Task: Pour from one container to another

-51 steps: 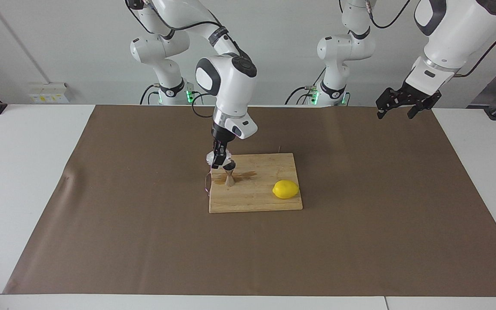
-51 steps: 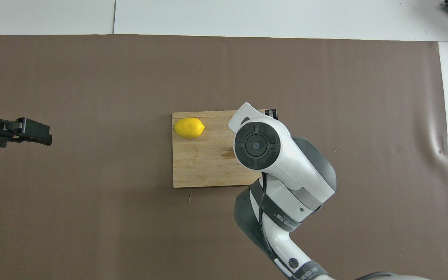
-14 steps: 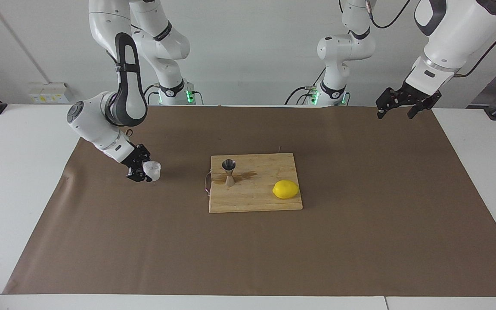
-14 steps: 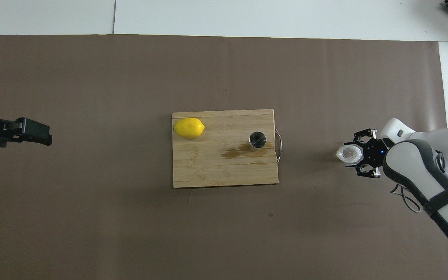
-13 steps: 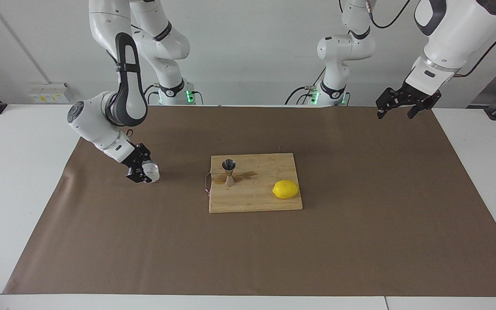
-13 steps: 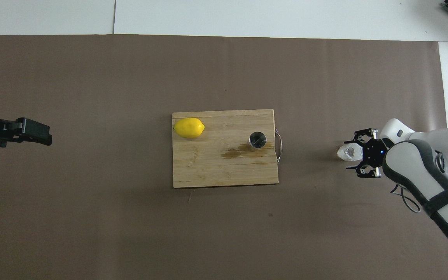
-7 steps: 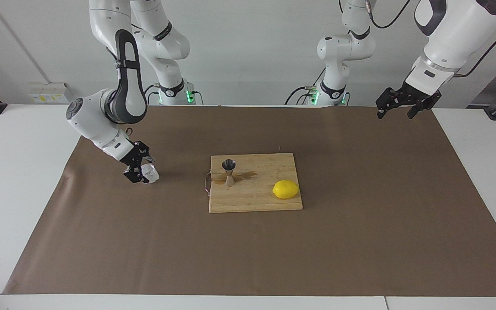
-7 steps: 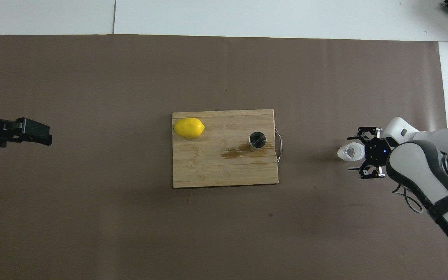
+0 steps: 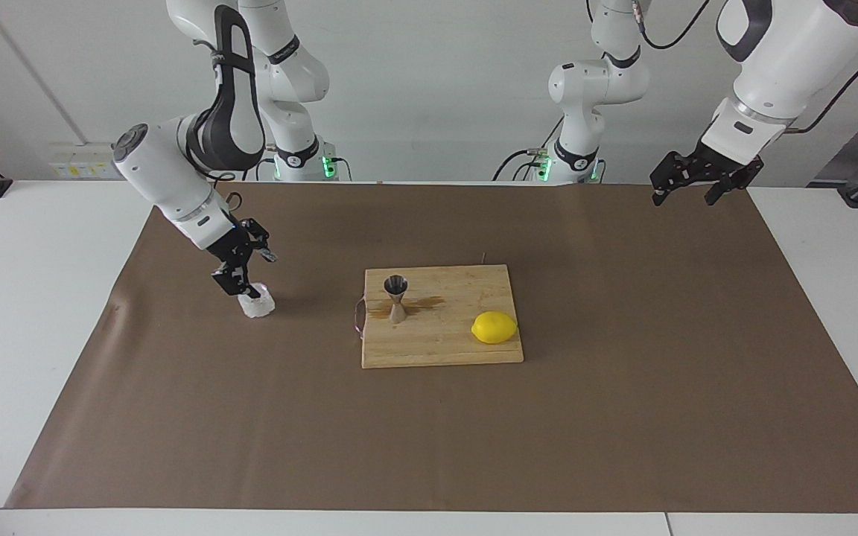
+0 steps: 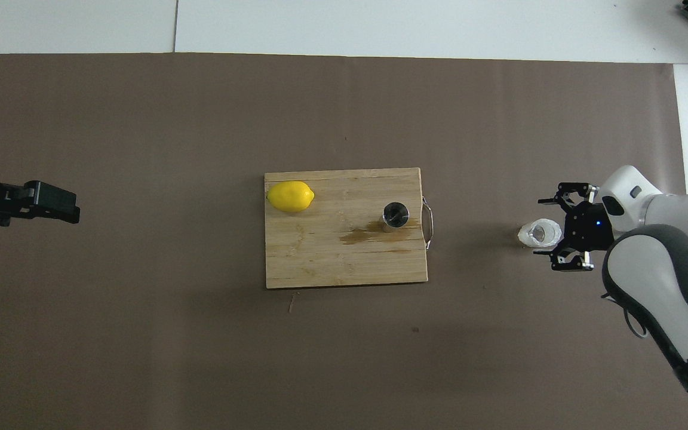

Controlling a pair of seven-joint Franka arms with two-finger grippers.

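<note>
The clear faceted glass cup stands upright on the brown mat, toward the right arm's end of the table. My right gripper hangs open just above it, its fingers clear of the glass. The silvery hourglass jigger stands upright on the wooden cutting board, at the board's end that faces the glass. My left gripper waits open in the air over the mat's corner by the left arm's base, holding nothing.
A yellow lemon lies on the board's other end. A wet stain darkens the wood beside the jigger. A metal handle sticks out from the board toward the glass. Brown mat surrounds the board.
My right gripper has opened, let go of the glass and risen off it. The glass stays standing on the mat. The left arm has not moved.
</note>
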